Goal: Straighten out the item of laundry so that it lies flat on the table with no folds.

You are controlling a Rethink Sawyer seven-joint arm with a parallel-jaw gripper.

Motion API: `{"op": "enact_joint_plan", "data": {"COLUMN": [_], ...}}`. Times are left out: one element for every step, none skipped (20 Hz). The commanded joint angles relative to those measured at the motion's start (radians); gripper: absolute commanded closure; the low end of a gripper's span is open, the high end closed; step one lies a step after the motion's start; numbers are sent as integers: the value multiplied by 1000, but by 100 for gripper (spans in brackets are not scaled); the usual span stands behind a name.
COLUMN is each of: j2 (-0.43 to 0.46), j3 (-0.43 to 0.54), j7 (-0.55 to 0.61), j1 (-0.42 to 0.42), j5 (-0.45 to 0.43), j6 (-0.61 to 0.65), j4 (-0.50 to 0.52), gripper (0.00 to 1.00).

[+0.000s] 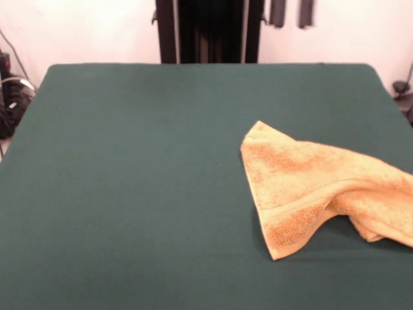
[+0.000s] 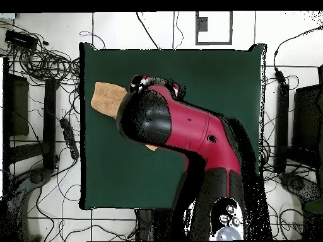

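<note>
The orange-tan towel (image 1: 310,187) lies on the right side of the green table (image 1: 129,194) and runs off the picture's right edge. One corner points toward the far side. Its lower right part is rumpled and folded over itself, and a woven band runs along its near left edge. In the overhead view the red arm covers most of the towel (image 2: 108,97), which reaches the left edge of the table (image 2: 208,82). My gripper (image 1: 292,13) hangs high above the table's near half, well above the towel. Its two dark fingertips (image 1: 277,13) stand apart with nothing between them.
Cables (image 2: 44,63) lie on the floor around the table, and dark equipment (image 1: 10,97) stands beside its left edge in the front view. The towel sits close to the table's edge.
</note>
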Motion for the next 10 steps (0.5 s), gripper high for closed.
{"op": "enact_joint_plan", "data": {"j2": [87, 95, 103, 112, 117, 122, 144, 162, 187, 209], "j3": [87, 79, 70, 64, 71, 85, 87, 99, 99, 99], "j7": [89, 86, 82, 79, 75, 70, 76, 85, 94, 96], "j1": [56, 62, 69, 74, 69, 61, 63, 57, 59, 61], "j5": [-60, -69, -78, -86, -86, -82, -88, -83, -84, -89], "j6": [75, 84, 93, 97, 87, 87, 71, 48, 52, 34], "j4": [89, 78, 67, 57, 59, 61, 53, 56, 47, 37], "gripper": [0, 0, 0, 0, 0, 0, 0, 0, 0, 0]}}
